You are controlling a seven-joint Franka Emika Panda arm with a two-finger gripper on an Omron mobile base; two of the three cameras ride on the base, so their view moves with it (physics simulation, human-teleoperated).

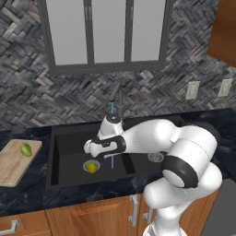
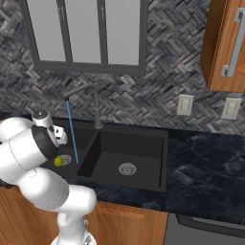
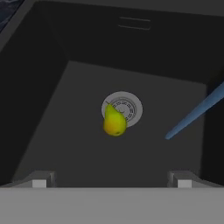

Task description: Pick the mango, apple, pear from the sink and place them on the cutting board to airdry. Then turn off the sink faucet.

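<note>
A yellow-green pear point(image 3: 114, 122) lies on the round silver drain of the sink's left basin point(image 1: 69, 140), also seen as the pear point(image 1: 92, 167) and the pear point(image 2: 58, 161). My gripper point(image 3: 111, 180) hovers above it, open, with nothing between its fingers; it shows as the gripper point(image 1: 88, 147) over the basin. A green mango point(image 1: 26, 149) rests on the tan cutting board point(image 1: 11, 166) left of the sink. The dark faucet point(image 1: 120, 102) stands behind the sink, and a blue water stream point(image 2: 72, 131) runs from its spout into the left basin. The apple is out of view.
The right basin point(image 2: 143, 148) holds just its drain point(image 2: 127, 168). Dark marble counter point(image 2: 206, 167) stretches to the right. A window and a herringbone tile wall rise behind the faucet. A wooden wall cabinet point(image 2: 225, 43) hangs at the upper right.
</note>
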